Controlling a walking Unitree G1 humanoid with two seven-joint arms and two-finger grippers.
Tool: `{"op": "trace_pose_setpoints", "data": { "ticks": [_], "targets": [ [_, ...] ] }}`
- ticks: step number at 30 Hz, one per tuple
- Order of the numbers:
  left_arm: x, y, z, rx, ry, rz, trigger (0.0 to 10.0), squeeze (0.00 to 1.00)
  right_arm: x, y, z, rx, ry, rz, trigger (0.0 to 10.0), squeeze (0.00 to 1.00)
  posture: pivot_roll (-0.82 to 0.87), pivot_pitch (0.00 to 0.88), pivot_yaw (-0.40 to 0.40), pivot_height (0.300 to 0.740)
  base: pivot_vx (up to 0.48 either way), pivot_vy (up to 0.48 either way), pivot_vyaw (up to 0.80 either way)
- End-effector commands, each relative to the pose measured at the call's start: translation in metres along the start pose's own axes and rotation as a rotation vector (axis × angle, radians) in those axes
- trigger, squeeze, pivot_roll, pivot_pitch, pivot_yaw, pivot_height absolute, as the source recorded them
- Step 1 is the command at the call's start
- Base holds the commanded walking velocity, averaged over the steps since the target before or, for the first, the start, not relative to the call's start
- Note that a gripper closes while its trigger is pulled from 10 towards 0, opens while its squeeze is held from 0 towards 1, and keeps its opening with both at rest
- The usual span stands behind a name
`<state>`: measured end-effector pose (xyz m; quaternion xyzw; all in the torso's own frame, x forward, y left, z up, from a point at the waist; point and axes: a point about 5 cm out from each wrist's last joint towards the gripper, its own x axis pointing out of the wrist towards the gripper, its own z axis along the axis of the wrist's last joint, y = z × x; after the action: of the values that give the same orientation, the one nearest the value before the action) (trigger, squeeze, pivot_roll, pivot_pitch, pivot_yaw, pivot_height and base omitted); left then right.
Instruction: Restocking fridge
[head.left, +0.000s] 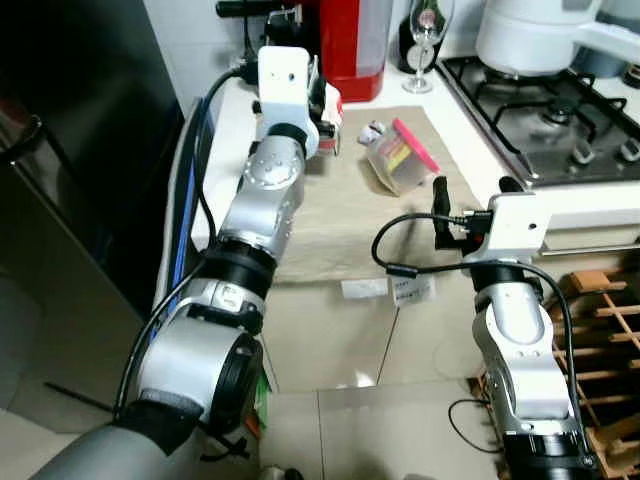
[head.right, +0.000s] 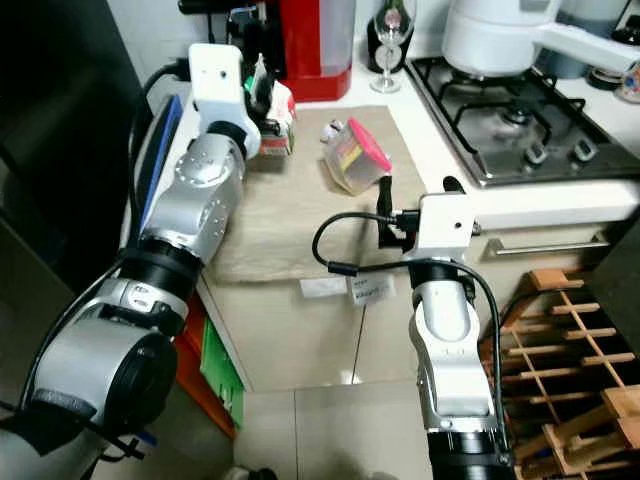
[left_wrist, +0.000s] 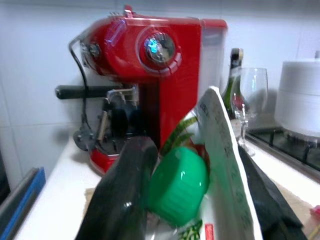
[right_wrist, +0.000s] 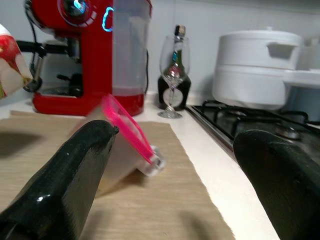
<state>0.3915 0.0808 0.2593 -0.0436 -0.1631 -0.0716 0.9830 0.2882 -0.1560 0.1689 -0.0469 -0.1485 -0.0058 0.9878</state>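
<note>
A white carton (left_wrist: 220, 165) with a green screw cap (left_wrist: 177, 185) is held off the beige mat (head.left: 340, 215) at the counter's back left, in front of the red coffee machine. My left gripper (head.left: 325, 100) is shut on it, one black finger (left_wrist: 122, 200) on each side. A clear plastic container with a pink lid (head.left: 400, 155) lies tilted on the mat. My right gripper (head.left: 475, 195) stands open at the counter's front edge, pointing past the right side of that container (right_wrist: 127, 145) and apart from it.
A red coffee machine (head.left: 350, 40), a wine glass (head.left: 425, 40) and a dark bottle (right_wrist: 177, 60) stand at the back. A white pot (head.left: 530, 35) sits on the gas hob (head.left: 560, 110). The dark fridge (head.left: 80, 150) stands left; a wooden rack (head.left: 600, 330) lower right.
</note>
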Motion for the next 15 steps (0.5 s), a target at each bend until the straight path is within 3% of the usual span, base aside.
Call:
{"op": "trace_pose_setpoints", "data": {
  "ticks": [1,4,6,8,9,12,15],
  "targets": [
    [-0.008,0.012,0.025,-0.023,-0.161,-0.007,10.0,0.00,0.001,-0.003,0.004,0.005,-0.028,-0.015,10.0,0.00,-0.18,0.000,0.071,0.740,0.000,0.000,0.00],
    [-0.017,0.018,0.031,-0.008,-0.195,-0.021,10.0,0.00,0.000,-0.006,0.006,0.004,-0.040,-0.031,10.0,0.00,-0.18,0.000,0.068,0.740,0.000,0.000,0.00],
    [-0.035,0.032,0.024,0.051,-0.205,-0.009,10.0,0.00,0.003,-0.014,0.012,-0.026,-0.079,-0.080,10.0,0.00,-0.16,0.000,0.056,0.740,0.000,0.000,0.00],
    [-0.042,0.035,0.015,0.051,-0.167,-0.003,10.0,0.00,0.007,-0.017,0.014,-0.028,-0.090,-0.091,10.0,0.00,-0.15,0.000,0.050,0.740,0.000,0.000,0.00],
    [-0.049,0.039,-0.002,0.053,-0.097,0.023,10.0,0.00,0.011,-0.020,0.015,-0.026,-0.096,-0.099,10.0,0.00,-0.15,0.000,0.048,0.740,0.000,0.000,0.00],
    [-0.059,0.039,-0.013,0.047,-0.067,0.029,10.0,0.00,0.015,-0.019,0.015,-0.025,-0.097,-0.089,10.0,0.00,-0.14,0.000,0.033,0.740,0.000,0.000,0.00],
    [-0.062,0.037,-0.012,0.048,-0.069,0.034,10.0,0.00,0.016,-0.017,0.015,-0.024,-0.097,-0.079,10.0,0.00,-0.14,0.000,0.030,0.740,0.000,0.000,0.00]
  ]
}}
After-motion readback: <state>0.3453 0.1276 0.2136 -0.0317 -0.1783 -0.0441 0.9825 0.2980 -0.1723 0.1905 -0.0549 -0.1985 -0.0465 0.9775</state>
